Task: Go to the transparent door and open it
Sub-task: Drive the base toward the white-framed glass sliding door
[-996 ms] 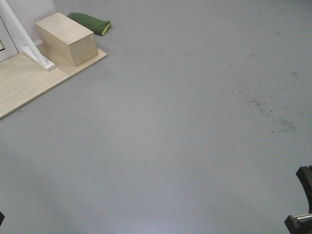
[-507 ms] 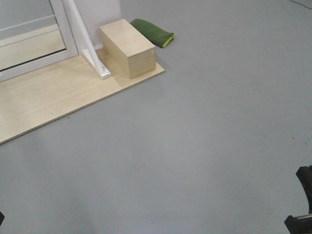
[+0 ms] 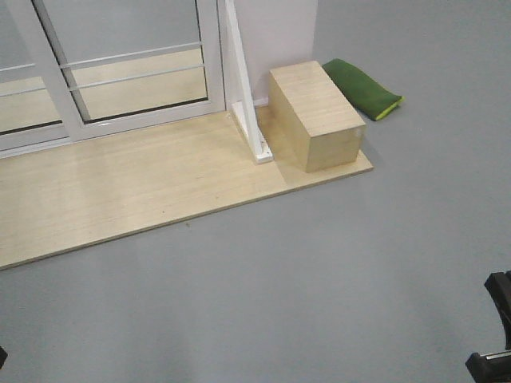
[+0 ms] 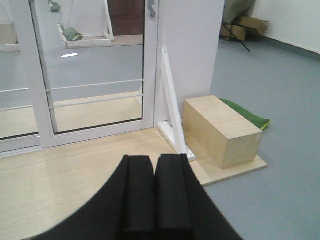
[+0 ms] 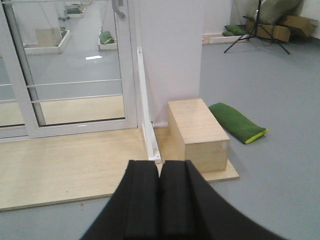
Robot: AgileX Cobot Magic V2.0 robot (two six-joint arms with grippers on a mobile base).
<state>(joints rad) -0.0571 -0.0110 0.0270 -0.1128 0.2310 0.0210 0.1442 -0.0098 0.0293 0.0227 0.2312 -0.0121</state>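
With the left gripper (image 4: pixel 154 195) and right gripper (image 5: pixel 160 200) clenched empty, the approach should be squared to the door (image 5: pixel 75 65) until its handle (image 5: pixel 118 7) is within reach.

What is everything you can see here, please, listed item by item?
transparent door: one, white frame, clear glass, at the platform's back edge
glazed panel: one, white-framed, left of the door
wall panel: one, white, right of the door
brace: one, white, slanted against the wall panel
wooden platform: one, pale, on the grey floor
wooden box: one, pale, on the platform's right end
cushion: one, green, on the floor behind the box
left gripper: black, shut
right gripper: black, shut
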